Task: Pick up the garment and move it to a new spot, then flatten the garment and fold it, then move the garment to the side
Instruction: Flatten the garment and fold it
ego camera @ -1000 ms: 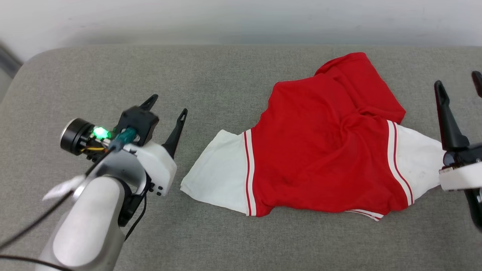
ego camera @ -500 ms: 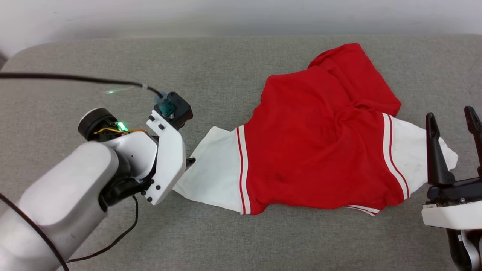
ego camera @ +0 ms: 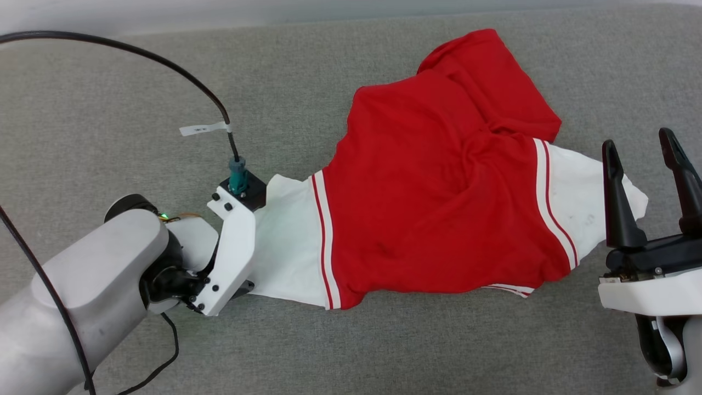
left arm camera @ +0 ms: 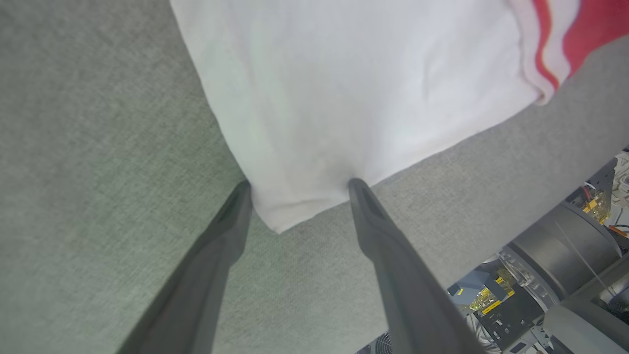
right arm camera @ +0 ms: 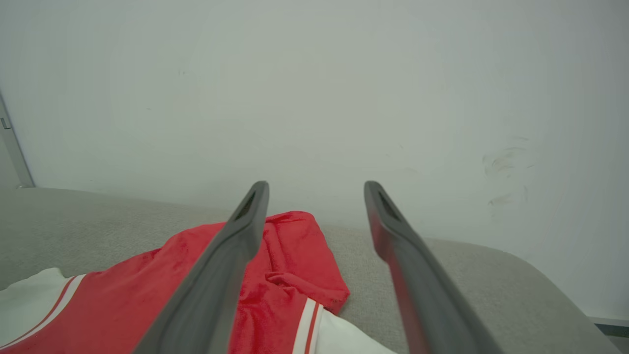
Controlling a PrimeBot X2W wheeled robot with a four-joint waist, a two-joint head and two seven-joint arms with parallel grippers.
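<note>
Nearest the robot, the left gripper (left arm camera: 300, 183) is down on the grey cushioned surface (ego camera: 137, 109). Its fingers (left arm camera: 231, 221) stand apart, one on either side of the bottom corner of the left-hand sleeve (ego camera: 285, 241), tips at the cloth's edge and not closed on it. The right gripper (ego camera: 637, 138) hovers just beside the right-hand sleeve (ego camera: 581, 203), fingers also spread and holding nothing.

The garment (ego camera: 439, 208) lies crumpled across the middle of the surface, its red body bunched and folded over toward the far side. A pale wall (right arm camera: 314, 73) stands behind.

Assessment: the pick-up step is in hand. The next move calls for the left fingers to close on the sleeve corner, catching both layers. The right gripper must drop to the other sleeve before any lift.
</note>
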